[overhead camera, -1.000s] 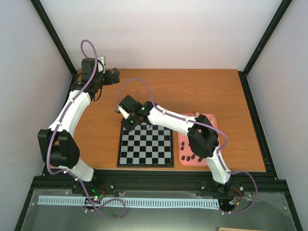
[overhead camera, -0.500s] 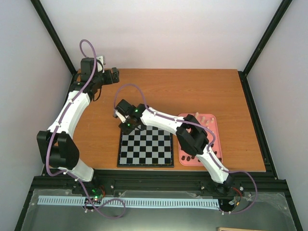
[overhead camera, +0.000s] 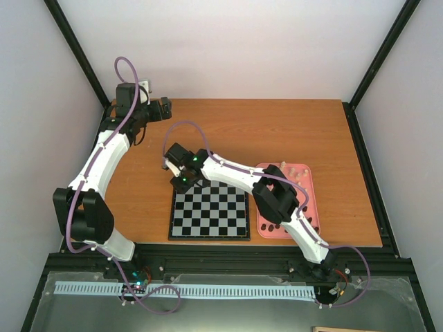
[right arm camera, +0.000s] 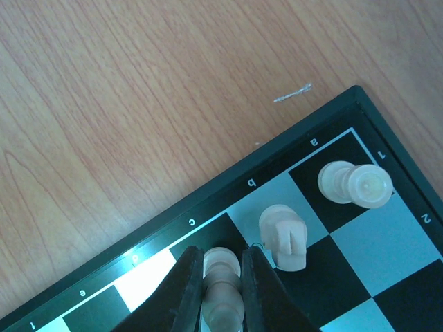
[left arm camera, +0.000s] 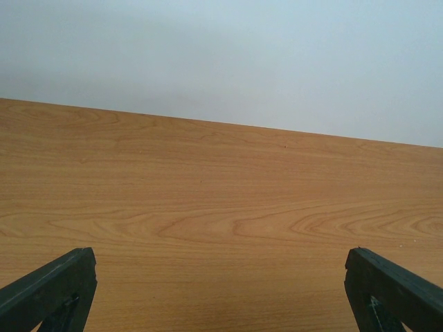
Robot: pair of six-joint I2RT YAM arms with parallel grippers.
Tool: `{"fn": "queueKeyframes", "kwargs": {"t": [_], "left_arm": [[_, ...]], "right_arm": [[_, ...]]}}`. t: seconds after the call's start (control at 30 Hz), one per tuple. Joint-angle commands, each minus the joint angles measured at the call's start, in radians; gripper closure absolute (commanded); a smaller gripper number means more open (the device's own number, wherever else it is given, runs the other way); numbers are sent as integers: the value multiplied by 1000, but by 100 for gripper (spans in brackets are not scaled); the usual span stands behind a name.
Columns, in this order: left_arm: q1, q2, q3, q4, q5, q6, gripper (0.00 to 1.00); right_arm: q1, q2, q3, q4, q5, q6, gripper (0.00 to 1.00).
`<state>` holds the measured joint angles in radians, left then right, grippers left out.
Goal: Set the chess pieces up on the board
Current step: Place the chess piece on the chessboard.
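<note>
On the board's (right arm camera: pixel 277 152) edge row stand a cream rook (right arm camera: pixel 353 183), a knight (right arm camera: pixel 284 238) and perhaps a bishop (right arm camera: pixel 221 294).

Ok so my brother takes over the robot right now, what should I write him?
Left tool: open, empty, over bare table at the far left.
Right tool: shut on a cream piece at the c square of the board, first row.
Done: corner piece on a1, next piece on b1, both cream.
Left: release this one, then bring the other pieces over from the pink tray.
</note>
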<state>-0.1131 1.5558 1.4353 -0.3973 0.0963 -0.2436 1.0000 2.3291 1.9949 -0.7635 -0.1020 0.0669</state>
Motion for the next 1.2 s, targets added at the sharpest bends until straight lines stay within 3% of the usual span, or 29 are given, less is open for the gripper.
{"fn": "queueKeyframes", "kwargs": {"t": [0.0,1.17], "left_arm": [[-2,-4,29,12,-5,-6,0],[-2,-9,25,12,-7,-6,0]], "right_arm": [[14,22,29,-16,-7,-13,96],[20,47,52,-46,4,-22,91]]}}
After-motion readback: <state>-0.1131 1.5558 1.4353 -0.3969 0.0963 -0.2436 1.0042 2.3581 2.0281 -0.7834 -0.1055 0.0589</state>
